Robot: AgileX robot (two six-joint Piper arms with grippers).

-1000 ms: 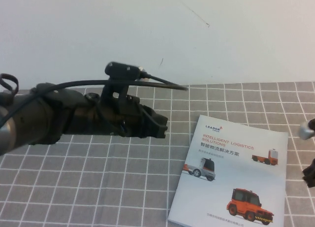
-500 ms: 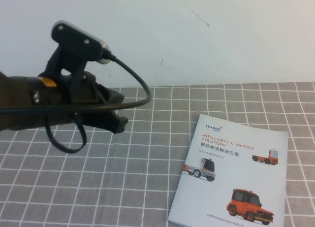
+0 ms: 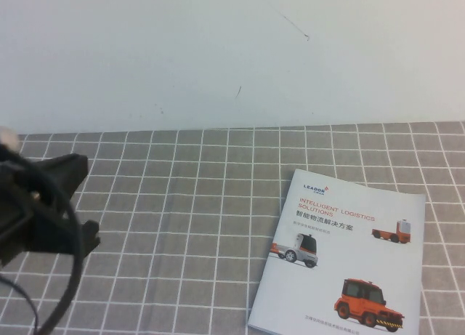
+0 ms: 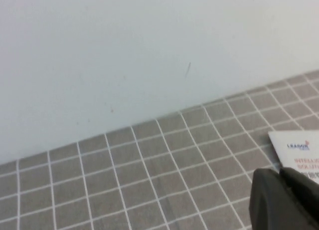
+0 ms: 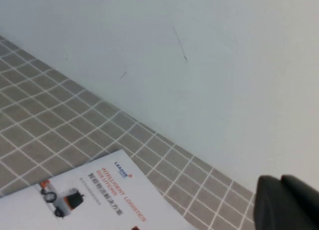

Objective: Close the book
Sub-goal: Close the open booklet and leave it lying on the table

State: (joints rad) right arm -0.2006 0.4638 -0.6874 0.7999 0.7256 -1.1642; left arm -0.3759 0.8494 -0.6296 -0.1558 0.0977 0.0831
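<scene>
Left gripper [image 4: 279, 174] pinched together on nothing, its arm [image 3: 43, 204] at 9 o'clock; book already closed.
The right gripper [image 5: 280, 184], seen only from its own wrist camera, is likewise clamped empty, well apart from the book. The book [image 3: 341, 262] lies flat at 4 o'clock, cover up, no page lifted, its near edge running out of view. The task looks done, with only parking the arms left. From 6 to 10 o'clock the checked cloth [image 3: 182, 226] offers free room; at 12 o'clock it ends at the white wall [image 3: 218, 51], the one hard limit.
</scene>
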